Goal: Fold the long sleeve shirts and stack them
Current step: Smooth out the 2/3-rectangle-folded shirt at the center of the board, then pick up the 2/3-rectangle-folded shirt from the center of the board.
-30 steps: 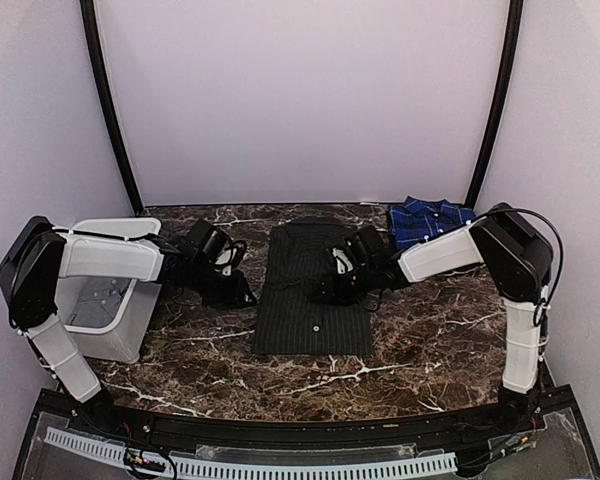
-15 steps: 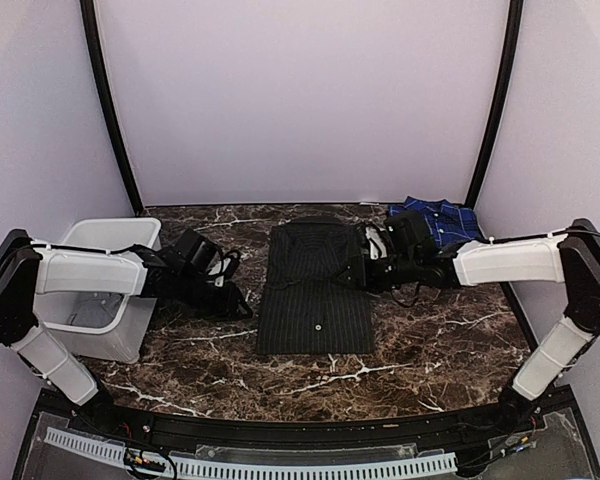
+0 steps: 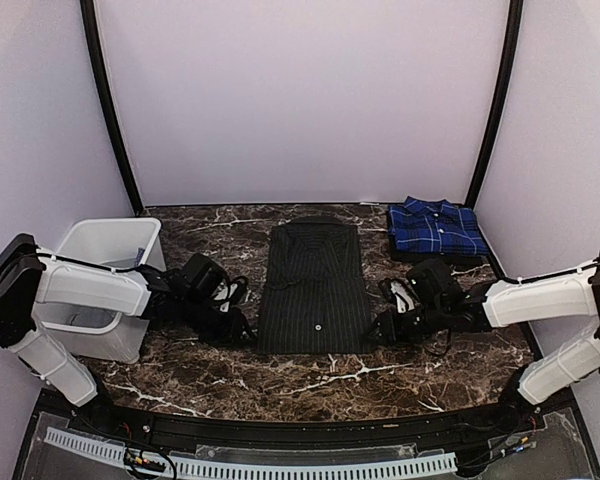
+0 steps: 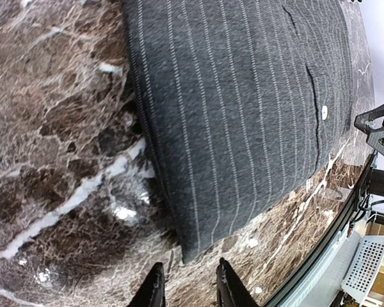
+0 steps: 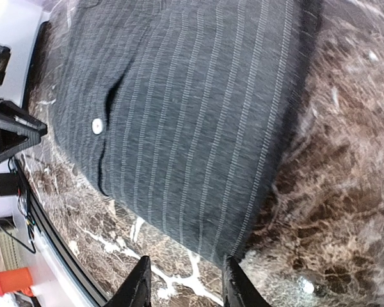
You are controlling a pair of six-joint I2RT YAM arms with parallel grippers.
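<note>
Black pinstriped shirt (image 3: 315, 290) lies folded lengthwise between the left hand (image 4: 189, 265) and right hand (image 5: 187, 261), both apart and empty; halving it and stacking it with the folded plaid shirt (image 3: 435, 227) beyond the right hand seem left to do.

Tabletop (image 3: 310, 385): dark brown marble pattern, white veins, glossy; small glare spots just ahead of the left gripper (image 4: 189, 272). Walls (image 3: 300, 100): plain pale lilac at back and both sides, well beyond it. Two black straight posts (image 3: 130, 185) in the back corners. Black rail (image 3: 300, 437) along the near edge, behind it. Light even, diffuse.
</note>
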